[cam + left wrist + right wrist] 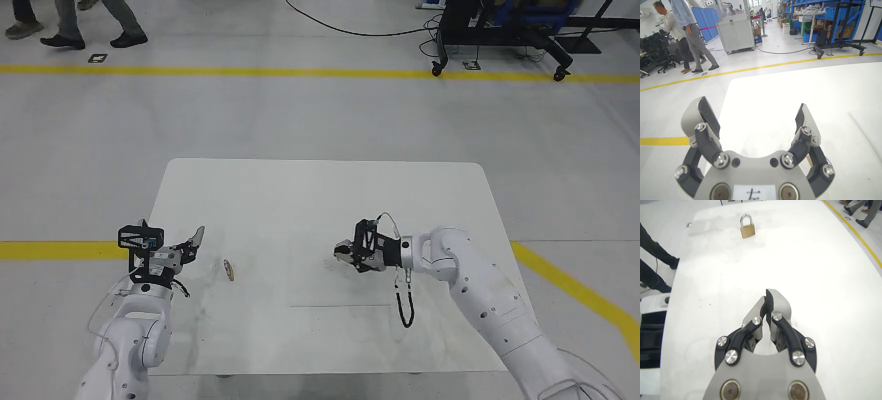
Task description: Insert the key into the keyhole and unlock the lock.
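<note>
1. Brass padlock [747,228] sits on the white table [330,190], lower left of centre in the top view. It looks like it's standing with the shackle up.
2. Left gripper [752,103] is near it, fingers spread wide and holding nothing.
3. Right gripper [768,293] is mid-frame, well apart from the lock, pads pressed together. I can't tell if a key's pinched in there.
4. My worry is that nothing's holding the lock. One nudge probably topples or skids it, and a thin key could twist in the pads.
</note>
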